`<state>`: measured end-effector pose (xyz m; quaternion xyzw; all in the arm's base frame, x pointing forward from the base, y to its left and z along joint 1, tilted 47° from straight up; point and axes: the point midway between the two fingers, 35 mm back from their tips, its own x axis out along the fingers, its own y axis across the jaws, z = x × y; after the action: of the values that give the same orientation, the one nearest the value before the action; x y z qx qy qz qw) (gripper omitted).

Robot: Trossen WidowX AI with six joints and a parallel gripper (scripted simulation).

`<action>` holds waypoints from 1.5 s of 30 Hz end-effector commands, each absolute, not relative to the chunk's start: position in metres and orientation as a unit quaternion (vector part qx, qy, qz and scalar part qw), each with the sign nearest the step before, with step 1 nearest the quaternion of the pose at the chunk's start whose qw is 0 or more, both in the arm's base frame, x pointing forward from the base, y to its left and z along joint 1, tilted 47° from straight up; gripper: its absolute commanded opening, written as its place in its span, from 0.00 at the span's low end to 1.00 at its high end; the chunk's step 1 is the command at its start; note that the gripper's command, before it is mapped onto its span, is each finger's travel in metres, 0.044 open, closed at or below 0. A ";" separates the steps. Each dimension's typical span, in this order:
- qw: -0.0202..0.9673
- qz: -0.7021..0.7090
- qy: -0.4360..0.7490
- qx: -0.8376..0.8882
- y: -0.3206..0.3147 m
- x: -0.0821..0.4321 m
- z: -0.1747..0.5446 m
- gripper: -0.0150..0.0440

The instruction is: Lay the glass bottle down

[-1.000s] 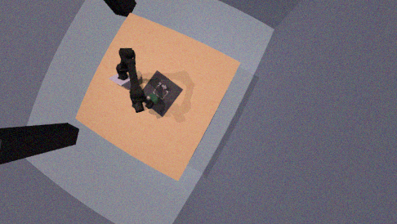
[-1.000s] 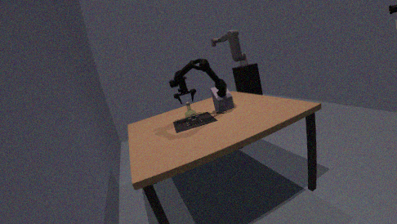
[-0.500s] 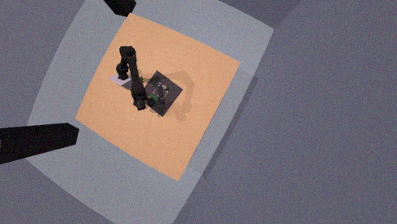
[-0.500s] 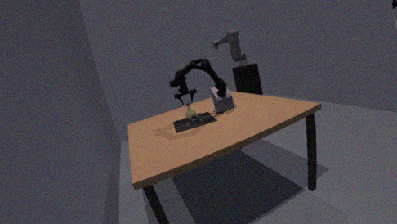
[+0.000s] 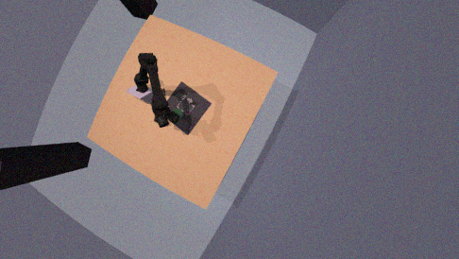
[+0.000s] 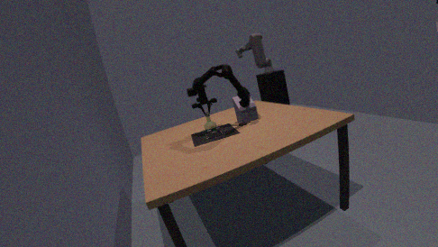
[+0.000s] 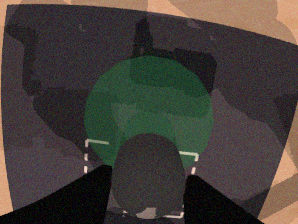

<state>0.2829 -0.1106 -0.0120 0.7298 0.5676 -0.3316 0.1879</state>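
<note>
Glass bottle (image 5: pixel 178 113) (image 6: pixel 210 124) (image 7: pixel 150 95), one, standing upright on the dark mat (image 5: pixel 189 127) (image 6: pixel 198 140) (image 7: pixel 22 180), jaws (image 5: pixel 174 115) (image 6: pixel 207 115) gripping its neck; grasp step apparently finishing, next move calling for gentle lifting and tipping, dashed outline (image 5: pixel 193 110) (image 7: pixel 86 160) lying toward one o'clock in the top view.

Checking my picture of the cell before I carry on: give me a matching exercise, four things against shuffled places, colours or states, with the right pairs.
1. glass bottle
2. gripper
3. dashed outline
4. tabletop

A. white
B. orange-brown, beneath the dark square mat
C. green, upright
D. above the mat, pointing down

Pairs: 1-C, 2-D, 3-A, 4-B
</note>
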 end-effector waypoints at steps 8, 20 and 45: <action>0.185 -0.331 0.567 0.731 -0.110 0.283 -0.011 0.47; 0.189 -0.332 0.568 0.729 -0.106 0.285 -0.002 0.47; 0.198 -0.348 0.567 0.720 -0.099 0.289 0.009 0.47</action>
<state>0.2871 -0.1040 0.0011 0.7178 0.5666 -0.3518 0.2000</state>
